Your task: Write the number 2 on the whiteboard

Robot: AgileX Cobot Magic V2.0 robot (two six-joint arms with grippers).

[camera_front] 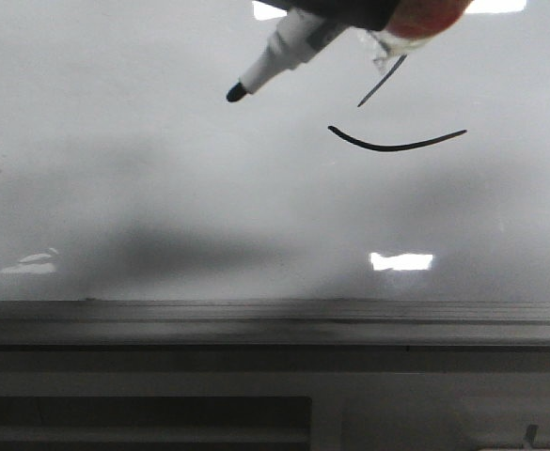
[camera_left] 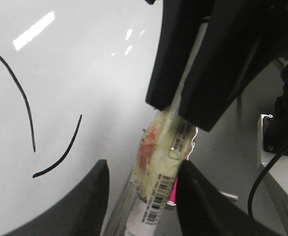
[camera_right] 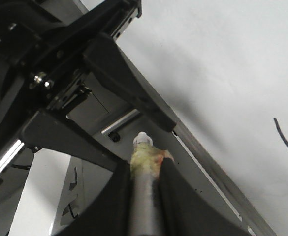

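The whiteboard [camera_front: 162, 207] fills the front view. On it are the number 2's black strokes: a short slanted line [camera_front: 383, 80] and a shallow bowl-shaped base stroke [camera_front: 397, 144]. Both also show in the left wrist view, the line [camera_left: 20, 93] and the base [camera_left: 60, 152]. The white marker pen [camera_front: 279, 56] hangs above the board, its black tip [camera_front: 235, 92] off the surface, left of the strokes. My right gripper [camera_right: 146, 164] is shut on the pen's taped body [camera_right: 144, 152]. My left gripper [camera_left: 144, 167] is open with the pen [camera_left: 158, 196] between its fingers.
The board's grey metal rail [camera_front: 256, 315] runs along the near edge, with a slatted panel [camera_front: 143, 418] below it. The rail also shows in the right wrist view [camera_right: 217, 177]. Bright light reflections [camera_front: 401, 261] lie on the board. The two grippers are close together around the pen.
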